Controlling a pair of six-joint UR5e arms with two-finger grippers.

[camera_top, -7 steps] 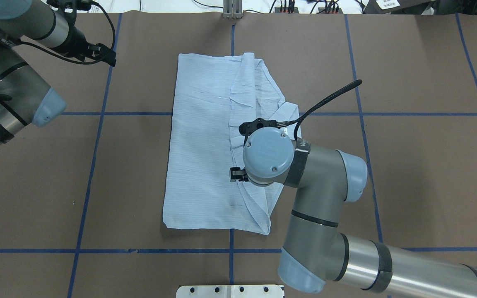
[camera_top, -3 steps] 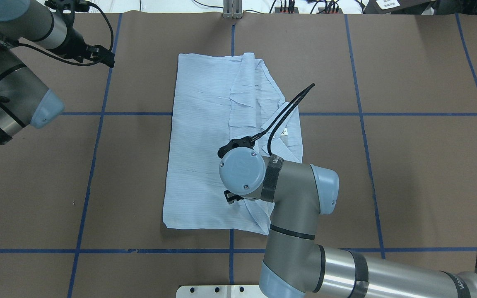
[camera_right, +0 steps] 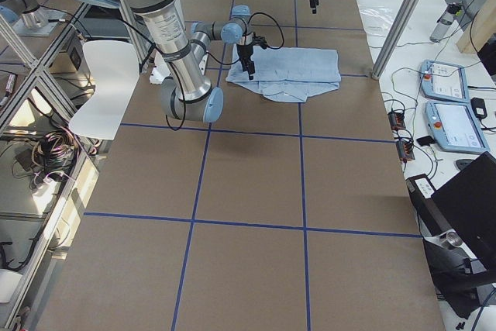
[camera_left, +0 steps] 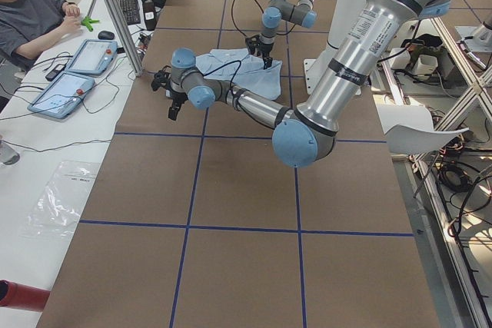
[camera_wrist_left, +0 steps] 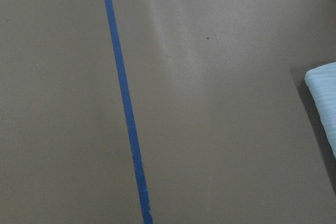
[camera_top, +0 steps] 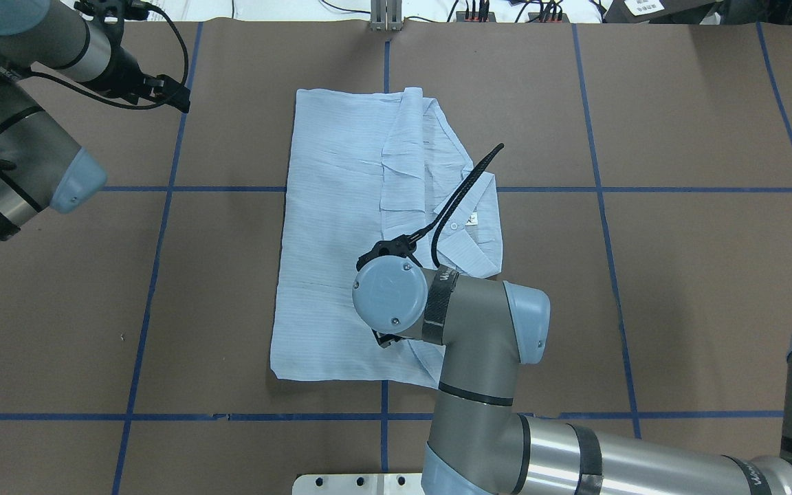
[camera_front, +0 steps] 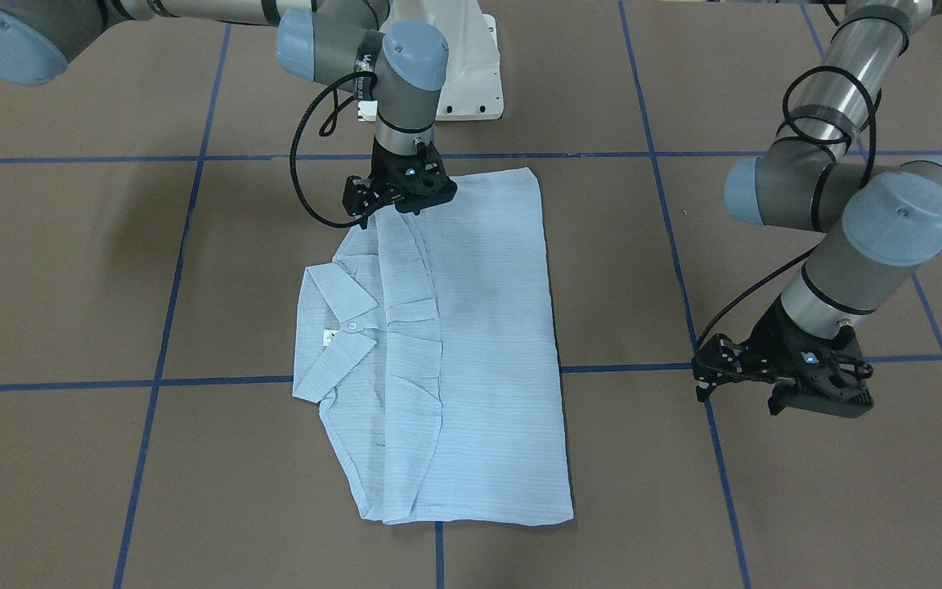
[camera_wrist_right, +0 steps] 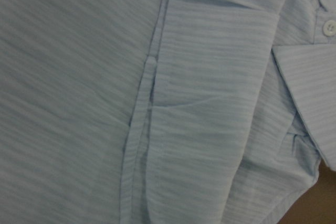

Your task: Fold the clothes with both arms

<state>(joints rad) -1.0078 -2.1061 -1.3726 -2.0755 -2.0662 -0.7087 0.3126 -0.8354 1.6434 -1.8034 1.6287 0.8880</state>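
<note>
Shirt [camera_front: 479, 343]: 1, laid flat mid-table [camera_front: 765, 507], folded to a long rectangle, collar at 1 side. Judged thin, limp, light, easily creased; best pinched at 2 end corners. Right gripper [camera_front: 402, 200] is poised at its robot-side end, left gripper [camera_front: 814, 397] well apart from it; both jaws are open.

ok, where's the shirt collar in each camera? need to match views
Front-facing: collar on the shirt's left edge.
Overhead: collar on its right edge.
Exterior left: far side of the shirt, cannot make it out.
Exterior right: collar on the near edge.
Left wrist: not in it, only a shirt edge.
Right wrist: collar at right, below the white button.
Landmark: blue tape line meeting the shirt at the collar.
</note>
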